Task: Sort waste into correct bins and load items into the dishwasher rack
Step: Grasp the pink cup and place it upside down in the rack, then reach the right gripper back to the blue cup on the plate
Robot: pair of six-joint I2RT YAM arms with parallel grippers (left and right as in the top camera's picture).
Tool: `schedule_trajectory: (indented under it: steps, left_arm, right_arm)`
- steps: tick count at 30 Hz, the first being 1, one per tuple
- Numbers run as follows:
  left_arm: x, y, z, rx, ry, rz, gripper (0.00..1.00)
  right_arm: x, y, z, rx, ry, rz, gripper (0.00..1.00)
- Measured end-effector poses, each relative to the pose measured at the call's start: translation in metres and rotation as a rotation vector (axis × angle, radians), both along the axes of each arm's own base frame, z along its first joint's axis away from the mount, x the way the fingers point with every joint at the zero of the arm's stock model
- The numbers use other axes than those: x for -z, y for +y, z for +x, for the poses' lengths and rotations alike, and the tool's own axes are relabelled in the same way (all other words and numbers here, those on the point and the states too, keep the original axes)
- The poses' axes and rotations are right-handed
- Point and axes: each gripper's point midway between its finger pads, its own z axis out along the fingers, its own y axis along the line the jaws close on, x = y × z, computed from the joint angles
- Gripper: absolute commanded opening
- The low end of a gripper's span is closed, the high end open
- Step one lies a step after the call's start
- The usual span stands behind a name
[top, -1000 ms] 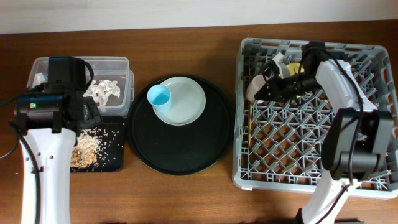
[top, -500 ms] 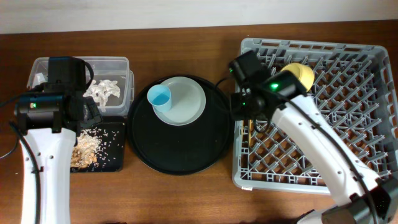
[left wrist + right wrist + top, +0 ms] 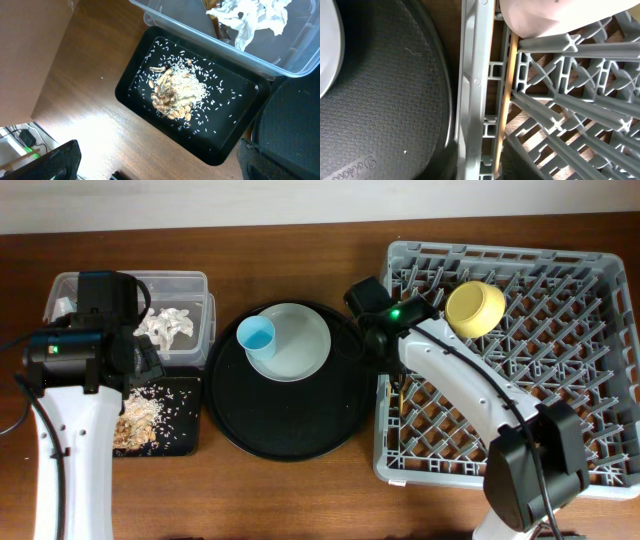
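My left gripper (image 3: 140,365) hangs open and empty over the shallow black tray (image 3: 188,435) that holds beige food scraps (image 3: 140,415). In the left wrist view my left gripper (image 3: 165,162) is above the scraps (image 3: 175,92), and a white tissue (image 3: 255,17) lies in the clear tub (image 3: 280,70). My right gripper (image 3: 378,340) is at the left wall of the grey rack (image 3: 500,440). It is open, astride the wall (image 3: 472,90) and a wooden chopstick (image 3: 507,90). The yellow bowl (image 3: 475,307) lies in the rack. A pale-pink cup (image 3: 545,15) sits just beyond. The blue cup (image 3: 256,334) stands on the grey plate (image 3: 305,340).
The plate and cup rest on a large round black tray (image 3: 290,415) between the bins and the rack. The clear tub (image 3: 190,280) stands behind the small black tray. Bare wooden table lies in front of the trays.
My right gripper has left the pale-pink cup at the left side of the rack and moved left and forward to the rack's left wall. The left arm has not moved.
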Motion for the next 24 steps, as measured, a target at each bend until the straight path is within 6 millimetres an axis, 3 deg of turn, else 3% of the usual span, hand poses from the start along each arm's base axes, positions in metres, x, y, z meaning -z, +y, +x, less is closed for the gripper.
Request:
schedule_trajectory:
  steps: [5,13,20,24]
  left_arm:
    - [0.000,0.000,0.000,0.000,-0.001,0.000,0.99]
    - [0.000,0.000,0.000,0.000,0.000,0.000,0.99]
    - [0.000,0.000,0.000,0.000,-0.001,0.000,0.99]
    - [0.000,0.000,0.000,0.000,0.000,0.000,0.99]
  right_arm:
    - [0.001,0.003,-0.004,-0.005,0.021,0.020,0.16]
    - [0.003,0.003,-0.015,-0.008,0.069,0.025,0.21]
    - [0.007,0.008,-0.011,-0.012,0.058,0.050,0.20]
    - [0.009,0.006,-0.012,-0.011,0.061,0.042,0.07]
